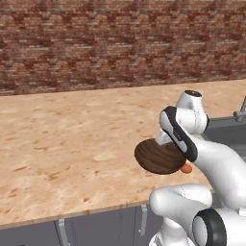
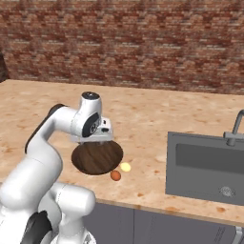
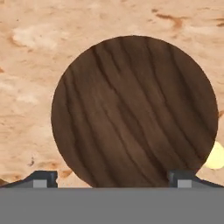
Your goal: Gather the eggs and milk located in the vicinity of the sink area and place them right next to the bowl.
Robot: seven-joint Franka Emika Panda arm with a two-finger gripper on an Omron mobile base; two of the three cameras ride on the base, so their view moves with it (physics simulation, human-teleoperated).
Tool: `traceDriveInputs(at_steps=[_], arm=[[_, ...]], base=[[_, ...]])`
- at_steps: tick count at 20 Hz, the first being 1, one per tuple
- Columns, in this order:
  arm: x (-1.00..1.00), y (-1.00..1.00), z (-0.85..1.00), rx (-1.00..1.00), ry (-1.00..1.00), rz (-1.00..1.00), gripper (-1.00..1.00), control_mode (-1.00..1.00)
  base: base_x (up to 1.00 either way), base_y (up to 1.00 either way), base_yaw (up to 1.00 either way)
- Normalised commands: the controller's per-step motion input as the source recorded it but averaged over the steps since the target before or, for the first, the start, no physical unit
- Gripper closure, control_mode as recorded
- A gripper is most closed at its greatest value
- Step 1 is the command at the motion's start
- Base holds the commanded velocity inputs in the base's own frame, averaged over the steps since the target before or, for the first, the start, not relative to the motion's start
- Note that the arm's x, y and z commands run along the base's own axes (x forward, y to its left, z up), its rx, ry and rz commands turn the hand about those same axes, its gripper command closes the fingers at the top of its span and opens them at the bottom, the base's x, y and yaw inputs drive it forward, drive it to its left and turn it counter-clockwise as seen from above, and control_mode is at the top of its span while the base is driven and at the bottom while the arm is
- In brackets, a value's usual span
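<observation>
Jaws wide, empty, hung directly over bowl [image 3: 133, 111]; both eggs [image 2: 120, 171] lay beside it on sink [image 2: 205, 167] side; no milk seen.

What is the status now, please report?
Gripper open, above the bowl, holding nothing. Both eggs beside the bowl: orange-brown egg, pale egg. Sink basin looks empty. Nothing in the way.
</observation>
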Motion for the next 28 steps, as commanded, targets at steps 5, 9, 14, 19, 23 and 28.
traceDriveInputs(at_steps=[5,9,14,19,23,28], arm=[[-0.67,0.07,0.07,0.00,0.04,-0.42,-1.00,-1.00],[-0.77,-0.07,0.00,0.00,0.00,-0.38,-1.00,-1.00],[-0.62,0.00,0.14,0.01,-0.04,-0.15,-1.00,-1.00],[-0.03,0.00,0.02,0.00,0.00,-0.01,-1.00,-1.00],[0.00,0.00,0.00,0.00,0.00,0.00,-1.00,-1.00],[0.00,0.00,0.00,0.00,0.00,0.00,-1.00,-1.00]], base=[[0.00,0.00,0.00],[0.00,0.00,0.00],[0.00,0.00,0.00],[0.00,0.00,0.00],[0.00,0.00,0.00],[0.00,0.00,0.00]])
